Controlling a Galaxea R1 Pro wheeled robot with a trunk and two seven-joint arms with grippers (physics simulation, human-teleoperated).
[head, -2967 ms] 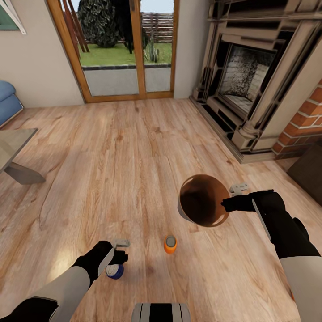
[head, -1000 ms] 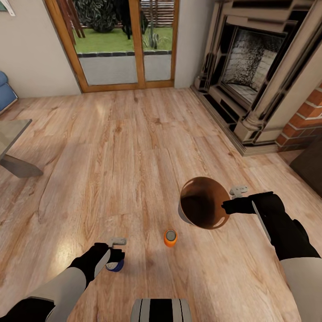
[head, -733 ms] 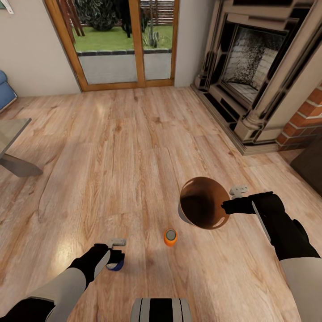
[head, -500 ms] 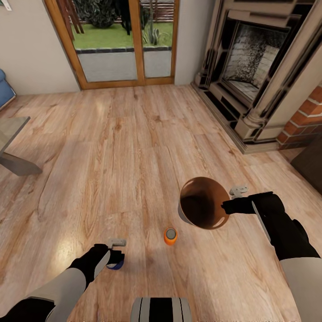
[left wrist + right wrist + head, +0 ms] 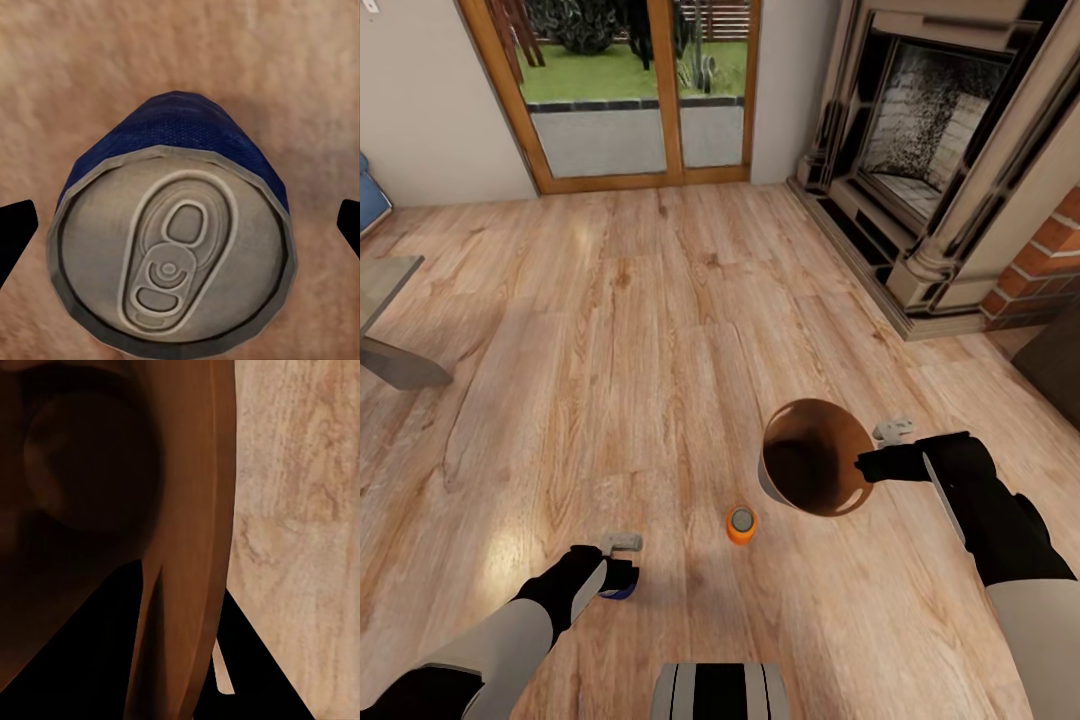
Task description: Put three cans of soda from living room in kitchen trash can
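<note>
Zero cans binned so far, judging by the trash can's (image 5: 815, 470) bare copper inside; right pincer (image 5: 872, 462) grips its rim, lower right. Left pincer (image 5: 622, 572) straddles the blue can (image 5: 172, 247) on the floor, lower left, fingers apart. Orange can (image 5: 741, 523) stands untouched, lower centre.

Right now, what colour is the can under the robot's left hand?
Dark blue, with a grey metal top. The can shows best in the left wrist view.
</note>
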